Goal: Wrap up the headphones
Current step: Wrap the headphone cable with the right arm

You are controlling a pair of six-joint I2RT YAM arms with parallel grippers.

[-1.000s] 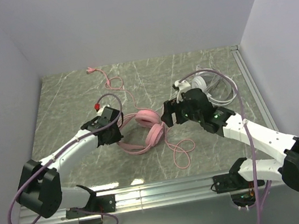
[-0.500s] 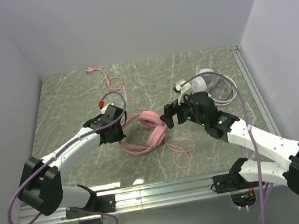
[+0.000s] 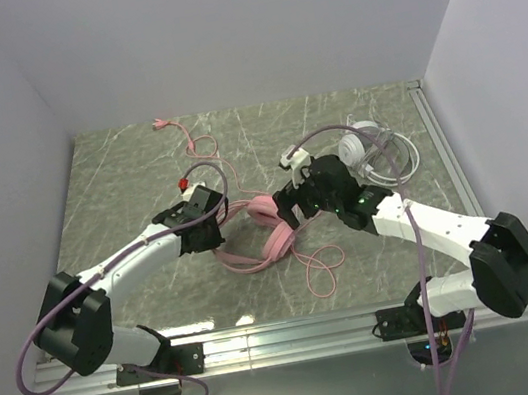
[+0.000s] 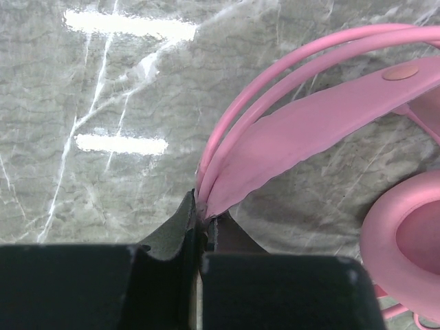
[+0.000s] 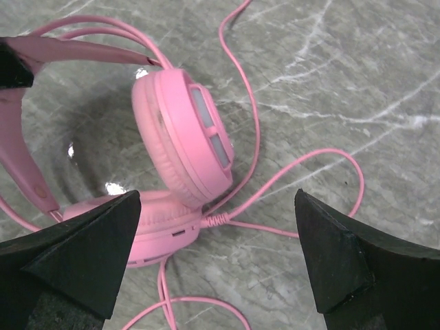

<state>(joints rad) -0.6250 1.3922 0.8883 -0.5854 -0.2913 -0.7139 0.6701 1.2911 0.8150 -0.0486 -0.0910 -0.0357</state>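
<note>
Place: looks like a robot lab cell
Walls: plain white walls [image 3: 216, 33] boxing three sides
Bench: marble-look bench [image 3: 119, 181]
Front: aluminium rail [image 3: 287, 334], robot arms [image 3: 132, 255] bolted on

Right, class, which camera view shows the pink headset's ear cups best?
The right wrist view: both ear cups fill the frame, close up, ahead of the open right gripper. The left wrist view shows mostly the headband, pinched by the left gripper, plus one cup's edge. The top view shows them small, partly hidden by the right gripper.
</note>
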